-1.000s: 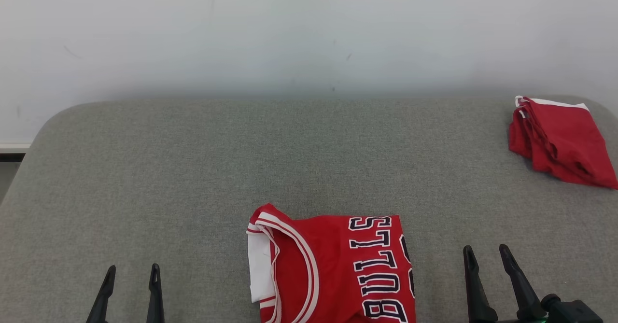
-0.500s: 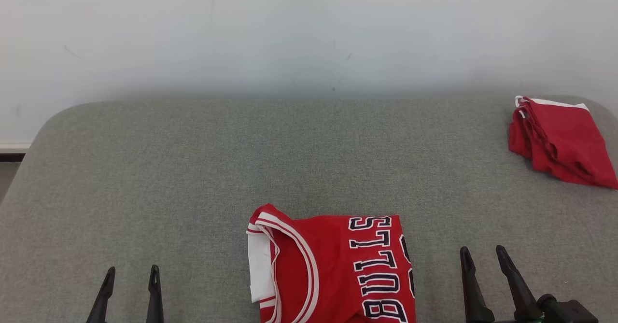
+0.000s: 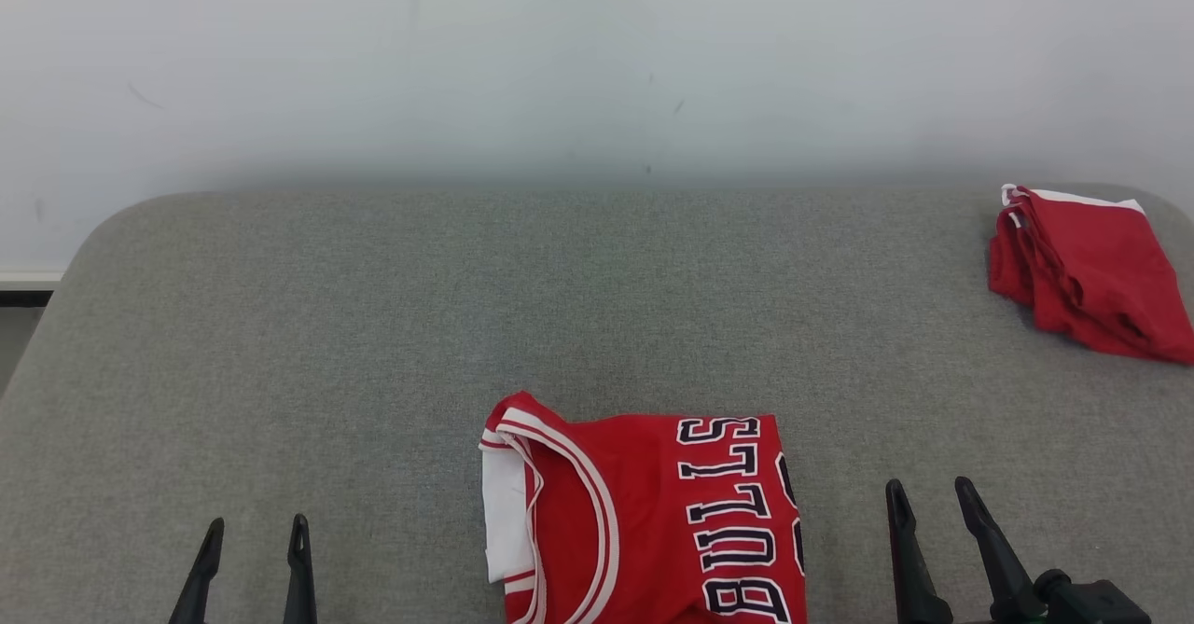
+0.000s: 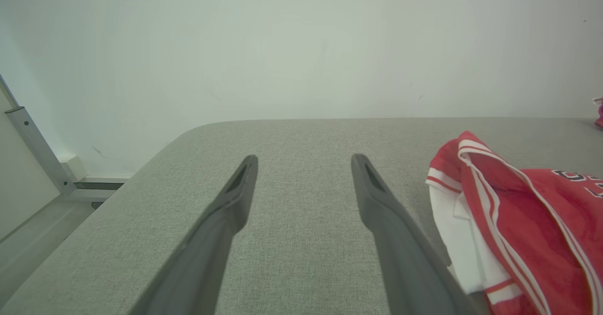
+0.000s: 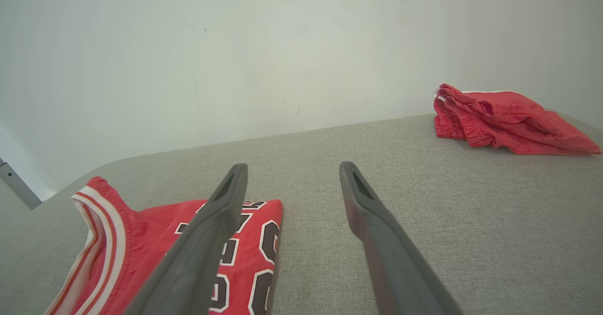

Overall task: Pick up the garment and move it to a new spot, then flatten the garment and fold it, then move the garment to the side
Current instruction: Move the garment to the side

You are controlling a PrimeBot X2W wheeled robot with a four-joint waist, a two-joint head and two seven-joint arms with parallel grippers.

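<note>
Currently the folded red basketball jersey [image 3: 644, 521] lies at 6 o'clock in the head view, on the near part of a grey fabric-covered table [image 3: 373, 325], with its lower portion cut off by the frame's bottom edge. Across its chest the word "BULLS" is printed in dark letters with white outlines. The word is turned sideways, so it reads from 6 o'clock up toward 12 o'clock along the jersey's 3 o'clock side. More dark, white-edged characters sit just beside that word at the fold; they are cut by the fold, so I cannot read them. White and red striped trim curves along the neckline on the jersey's 9 o'clock side, where a white inner layer shows.

The left gripper [image 3: 257, 521] sits at 7 o'clock, jaws spread wide with nothing between them, well apart from the jersey. The right gripper [image 3: 929, 486] sits at 5 o'clock, likewise wide apart and empty, near the jersey's 3 o'clock edge without touching it.

At 2 o'clock, on the table's far corner, a bundle of red shorts [image 3: 1087, 274] with a white edge lies loosely folded. A plain white wall [image 3: 560, 64] rises behind the table.
</note>
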